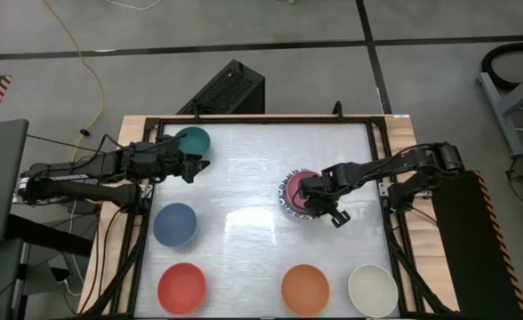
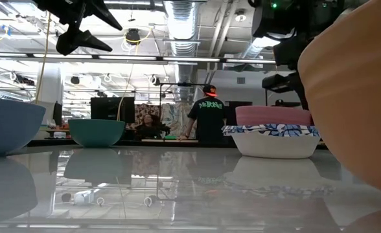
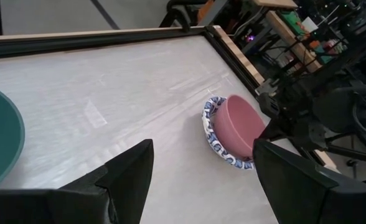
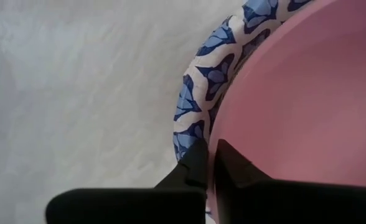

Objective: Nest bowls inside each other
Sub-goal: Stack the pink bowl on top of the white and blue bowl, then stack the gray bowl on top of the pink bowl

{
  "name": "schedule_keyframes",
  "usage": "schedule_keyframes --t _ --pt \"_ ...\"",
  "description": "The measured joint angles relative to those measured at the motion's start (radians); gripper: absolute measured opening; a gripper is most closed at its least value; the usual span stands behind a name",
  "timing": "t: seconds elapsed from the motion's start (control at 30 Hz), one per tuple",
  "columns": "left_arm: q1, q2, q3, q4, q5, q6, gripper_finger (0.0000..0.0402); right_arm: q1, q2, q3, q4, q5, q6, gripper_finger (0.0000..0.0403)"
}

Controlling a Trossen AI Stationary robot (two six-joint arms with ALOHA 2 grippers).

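Note:
A pink bowl (image 1: 297,184) sits inside a white bowl with a blue-and-white patterned rim (image 1: 285,204), right of the table's middle. My right gripper (image 4: 211,165) is shut on the pink bowl's rim, pointing steeply down. My left gripper (image 3: 201,171) hangs open and empty above the table's far left, beside a green bowl (image 1: 193,140) that rests on its base. Blue (image 1: 174,224), red (image 1: 181,287), orange (image 1: 305,289) and cream (image 1: 373,289) bowls stand apart on the table. My right gripper pinches the pink bowl's rim (image 4: 216,132) on its near side, one finger inside the bowl and the other outside, between it and the patterned bowl's rim (image 4: 192,106). The fingers come from above. The pink bowl (image 2: 273,115) sits level in the patterned bowl (image 2: 278,141).
A black frame (image 1: 379,160) borders the table. The blue bowl stands at the left, while the red, orange and cream bowls line the near edge. Bare tabletop lies between the green bowl and the nested pair. People stand in the room beyond the far edge.

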Motion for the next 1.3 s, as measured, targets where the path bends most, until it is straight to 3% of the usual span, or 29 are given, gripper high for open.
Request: schedule_keyframes --t 0.5,0.9,1.3 --pt "0.0 0.0 0.0 -0.002 0.0 0.0 0.0263 0.0 0.003 0.018 -0.001 0.048 0.085 0.009" --pt "0.0 0.0 0.0 -0.003 0.0 0.0 0.0263 -0.001 -0.001 0.1 -0.053 0.053 0.094 0.0104" --pt "0.0 0.0 0.0 -0.006 0.0 0.0 0.0263 -0.002 -0.086 0.152 -0.105 0.035 0.263 0.0104"
